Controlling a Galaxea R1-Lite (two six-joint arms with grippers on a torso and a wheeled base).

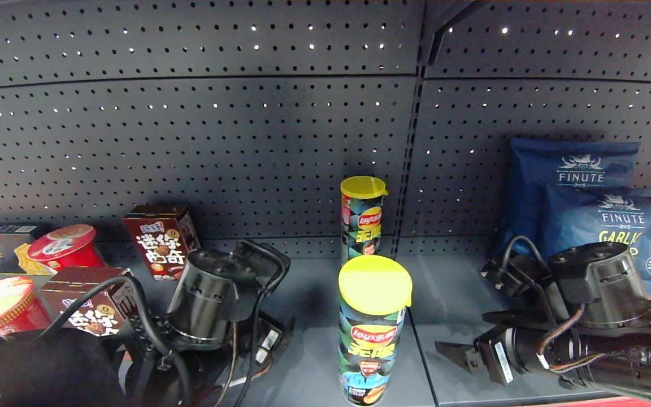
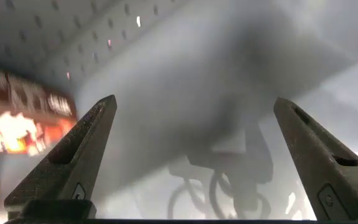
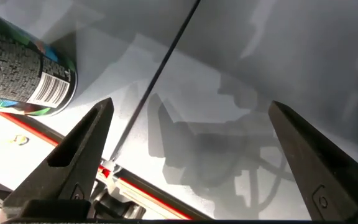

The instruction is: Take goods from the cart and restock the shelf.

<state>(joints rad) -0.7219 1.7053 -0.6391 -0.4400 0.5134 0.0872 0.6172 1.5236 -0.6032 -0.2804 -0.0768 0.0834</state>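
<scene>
At the far left of the shelf (image 1: 461, 294), red tubs (image 1: 65, 246) and brown boxes (image 1: 161, 237) stand in loose rows. The left claw (image 2: 194, 102) hangs just right of the boxes, low over bare shelf, with its fingers spread wide and nothing between them. At centre, the near can (image 1: 373, 330) stands upright close to the front edge, between the two arms and touching neither. The far can (image 1: 362, 220) stands upright directly behind it, near the pegboard wall (image 1: 190, 141). Each can appears to be a light, stiff card tube with a glossy skin and a soft yellow lid: likely slippery, dentable under excess force, and prone to tipping because it is tall and narrow. Grip around the mid-body, below the lid, with moderate pressure. The right claw (image 3: 191, 104) lies low, right of the near can, its fingers also wide apart and empty. Blue bags (image 1: 580, 198) lean against the wall at the far right. The shelf surface is smooth dark metal, with a seam (image 1: 416, 316) running near to far just right of the cans and a red strip (image 3: 135, 183) along the front edge.
</scene>
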